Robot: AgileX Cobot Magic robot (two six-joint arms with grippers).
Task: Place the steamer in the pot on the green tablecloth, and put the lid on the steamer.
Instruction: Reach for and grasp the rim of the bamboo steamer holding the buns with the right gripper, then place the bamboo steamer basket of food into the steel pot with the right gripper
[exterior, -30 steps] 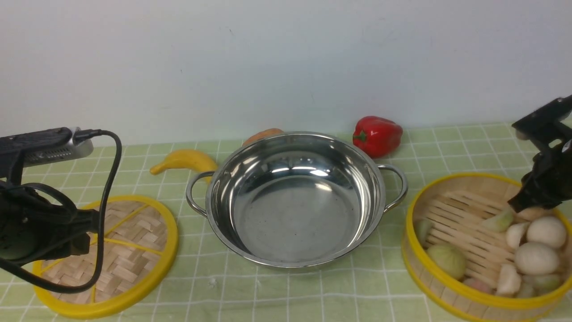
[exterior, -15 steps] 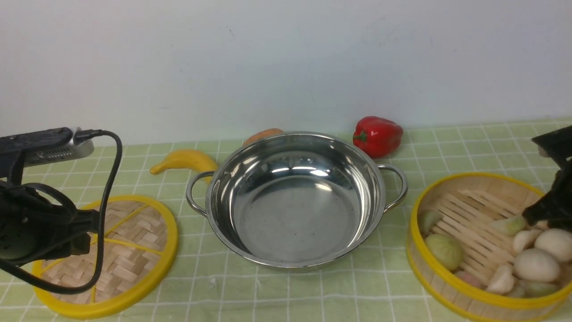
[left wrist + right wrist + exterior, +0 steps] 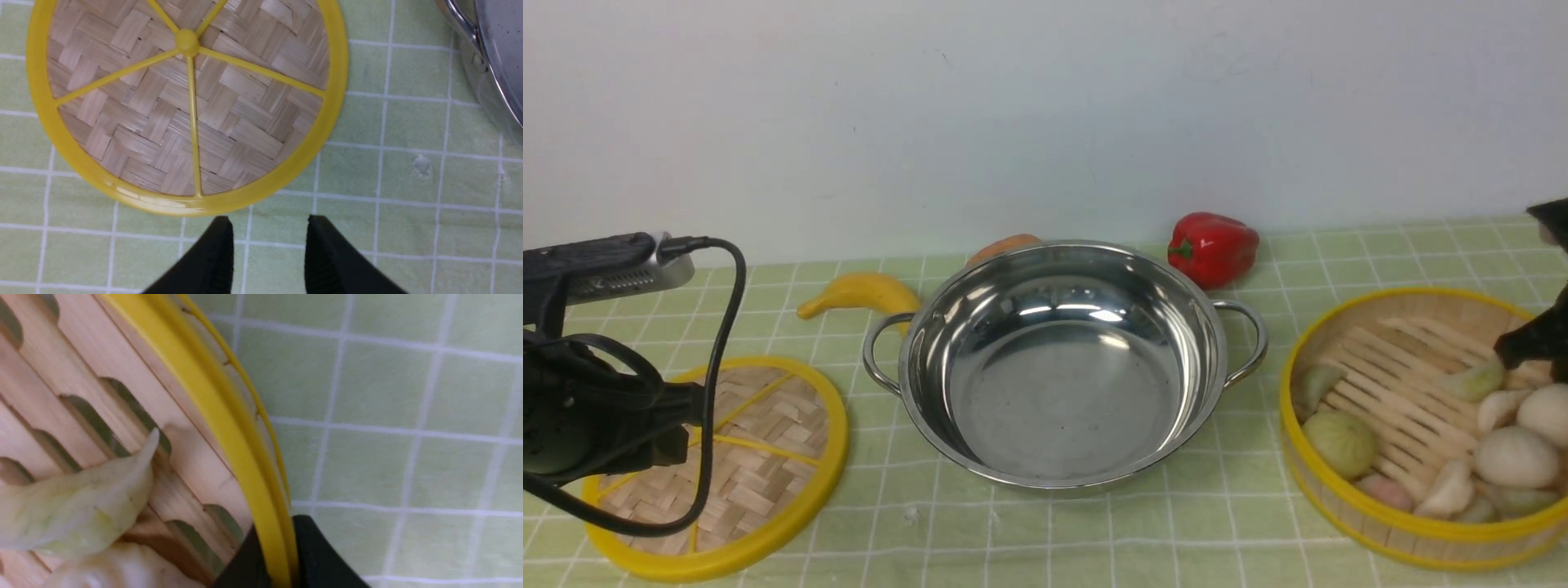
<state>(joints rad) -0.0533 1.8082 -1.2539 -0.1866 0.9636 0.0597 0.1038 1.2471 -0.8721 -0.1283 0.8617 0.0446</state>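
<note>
The steamer (image 3: 1388, 359), a bamboo basket with yellow rim bands and a slatted floor, is held at the right just above the green tablecloth (image 3: 1094, 539). My right gripper (image 3: 1531, 347) is shut on its far rim (image 3: 212, 416), one finger inside the wall and one outside (image 3: 278, 535). The shiny steel pot (image 3: 1062, 367) stands empty in the middle. At the left the woven lid (image 3: 727, 457) lies flat. My left gripper (image 3: 269, 220) hangs open over bare cloth just beside the lid's rim (image 3: 188, 102), holding nothing.
Pale buns and dumplings (image 3: 1515, 457) fill the steamer's right half. Behind the pot lie a banana (image 3: 858, 294), an orange-brown thing (image 3: 1005, 245) and a red bell pepper (image 3: 1211, 247). A white wall closes the back. The pot's handle (image 3: 461, 20) is near the left gripper.
The steamer has shifted to the right and risen a little with the right gripper, whose jaws have closed tighter on its rim. The left arm and the lid have not moved.
</note>
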